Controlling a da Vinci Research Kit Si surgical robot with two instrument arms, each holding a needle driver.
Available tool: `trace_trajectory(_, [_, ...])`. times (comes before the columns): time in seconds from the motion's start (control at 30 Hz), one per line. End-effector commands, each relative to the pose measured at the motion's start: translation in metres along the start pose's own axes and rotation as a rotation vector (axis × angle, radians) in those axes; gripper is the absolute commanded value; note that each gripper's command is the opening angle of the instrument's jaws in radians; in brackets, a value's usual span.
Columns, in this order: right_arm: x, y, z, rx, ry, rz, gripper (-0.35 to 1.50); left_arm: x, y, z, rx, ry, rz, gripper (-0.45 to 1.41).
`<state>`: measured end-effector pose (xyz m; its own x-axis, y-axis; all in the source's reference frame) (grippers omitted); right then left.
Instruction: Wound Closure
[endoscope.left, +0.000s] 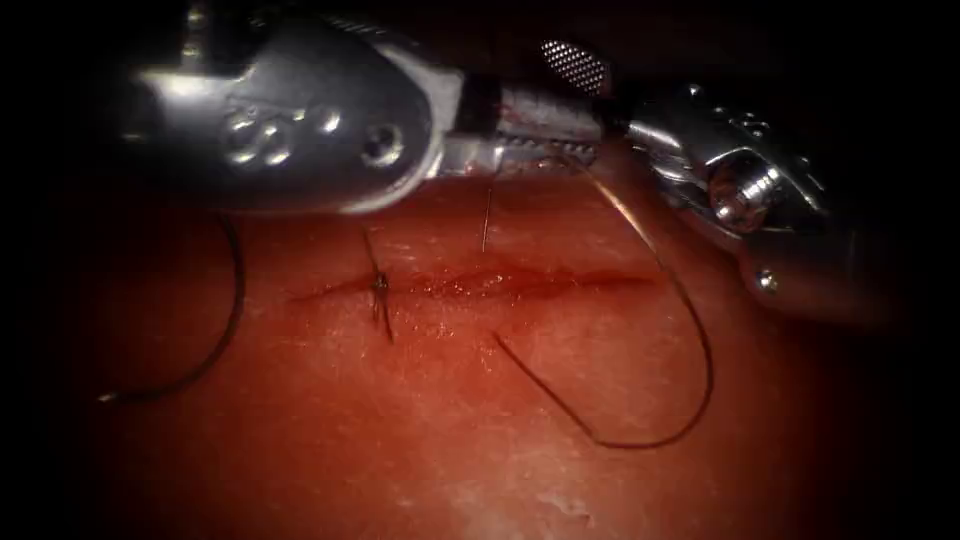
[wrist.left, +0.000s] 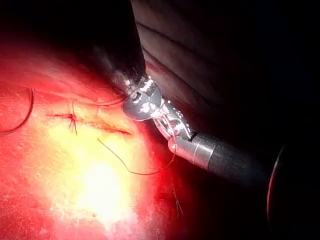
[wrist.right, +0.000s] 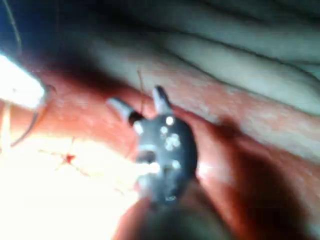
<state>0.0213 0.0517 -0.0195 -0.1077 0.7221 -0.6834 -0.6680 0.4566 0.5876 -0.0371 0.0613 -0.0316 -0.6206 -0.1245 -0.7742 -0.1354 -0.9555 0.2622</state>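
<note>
Here the cut (endoscope.left: 500, 283) runs left-right across the tissue (endoscope.left: 400, 450).

Left claw (endoscope.left: 540, 135): polished glossy metal, serrated jaw faces. Right claw (endoscope.left: 590, 95): shiny metal, cross-hatched jaw pad. Tissue (endoscope.left: 480, 440): wet, glistening, slightly rough. Thread (endoscope.left: 640, 420): thin, dark, matt. Needle (endoscope.left: 487, 215): fine, dull metal.

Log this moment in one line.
left tool: hold unclear | right tool: jaws open, thread between | thread: loops below cut | needle: unclear
</note>
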Motion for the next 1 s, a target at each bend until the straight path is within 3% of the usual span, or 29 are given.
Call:
trace_trajectory(0.03, [-0.0002, -0.0001, 0.0009, 0.003, 0.003, 0.0, 1.3, 0.0, -0.0002, 0.0006, 0.013, -0.017, -0.03, -0.35])
trace_trajectory(0.1, [0.0001, 0.0, 0.0006, 0.004, 0.001, 0.002, 1.3, -0.0003, -0.0002, 0.0002, -0.016, -0.052, -0.031, -0.35])
trace_trajectory(0.27, [0.0022, 0.0006, -0.0017, 0.038, -0.024, 0.017, 1.28, -0.0014, 0.0011, -0.0009, -0.073, -0.083, 0.144, -0.35])
trace_trajectory(0.5, [0.0074, -0.0002, -0.0075, 0.043, -0.248, 0.021, 1.25, -0.003, 0.0048, -0.0004, -0.165, -0.198, 0.217, -0.35])
trace_trajectory(0.63, [0.0103, -0.0033, -0.0115, 0.106, -0.358, 0.045, 1.23, -0.0047, 0.0058, 0.0006, -0.183, -0.294, 0.231, -0.35])
trace_trajectory(0.7, [0.0112, -0.0064, -0.0127, 0.098, -0.421, 0.054, 1.11, -0.0057, 0.0059, 0.0009, -0.175, -0.336, 0.224, -0.35])
trace_trajectory(0.8, [0.0113, -0.0085, -0.0129, 0.111, -0.465, 0.045, 1.08, -0.0061, 0.0058, 0.001, -0.165, -0.354, 0.214, -0.35])
trace_trajectory(0.9, [0.0105, -0.0122, -0.0124, 0.112, -0.562, 0.013, 1.06, -0.0062, 0.0057, 0.001, -0.152, -0.378, 0.197, -0.35])
trace_trajectory(0.93, [0.0097, -0.0144, -0.0117, 0.107, -0.629, -0.015, 1.06, -0.006, 0.0055, 0.0009, -0.143, -0.395, 0.183, -0.35])
trace_trajectory(1.0, [0.0088, -0.0162, -0.0108, 0.107, -0.664, -0.023, 1.05, -0.0056, 0.0054, 0.0008, -0.133, -0.409, 0.167, -0.35])
